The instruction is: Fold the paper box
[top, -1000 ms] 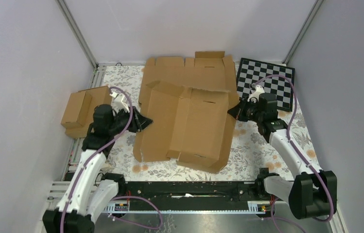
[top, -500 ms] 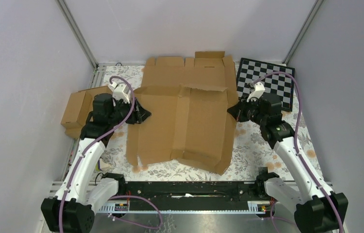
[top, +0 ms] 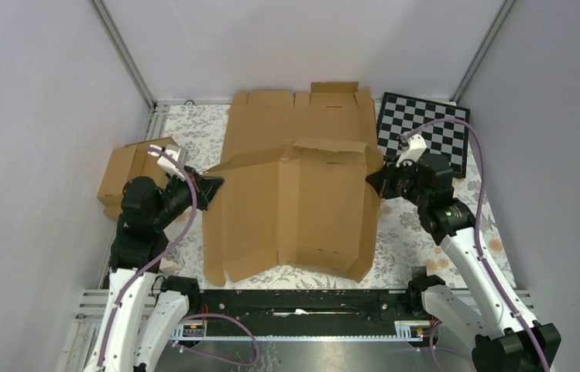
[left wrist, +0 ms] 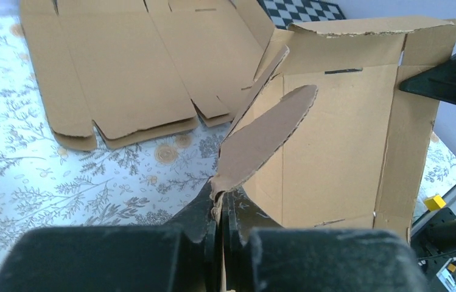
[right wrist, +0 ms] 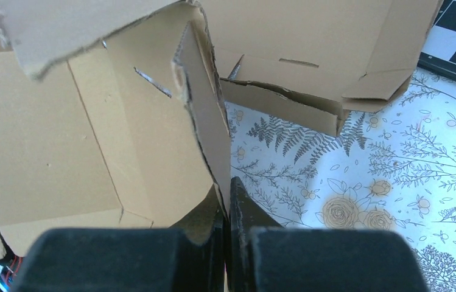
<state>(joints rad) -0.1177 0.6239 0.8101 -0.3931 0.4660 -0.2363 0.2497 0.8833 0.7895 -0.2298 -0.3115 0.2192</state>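
The paper box (top: pixel 294 209) is a partly folded brown cardboard sheet held up above mid-table, its back flap raised. My left gripper (top: pixel 211 187) is at its left edge, shut on a rounded side flap (left wrist: pixel 262 134); the jaws (left wrist: pixel 220 198) pinch the flap's lower end. At the box's right edge, my right gripper (top: pixel 376 177) is shut on the upright side wall (right wrist: pixel 204 115), which runs down between the jaws (right wrist: pixel 226 188). The inner panel (left wrist: pixel 335 140) has raised rims, and the right gripper (left wrist: pixel 450 79) shows beyond its far corner.
A wider flat cardboard blank (top: pixel 271 120) lies behind the box, partly under it. Two joined small brown boxes (top: pixel 128 174) sit at the left edge beside my left arm. A checkerboard (top: pixel 426 132) lies at the back right. Enclosure walls surround the floral tablecloth (top: pixel 426 232).
My left gripper went from open to shut on the box's left flap and drew back to the left. The box's left panel spread outward. My right gripper stayed shut on the right wall.
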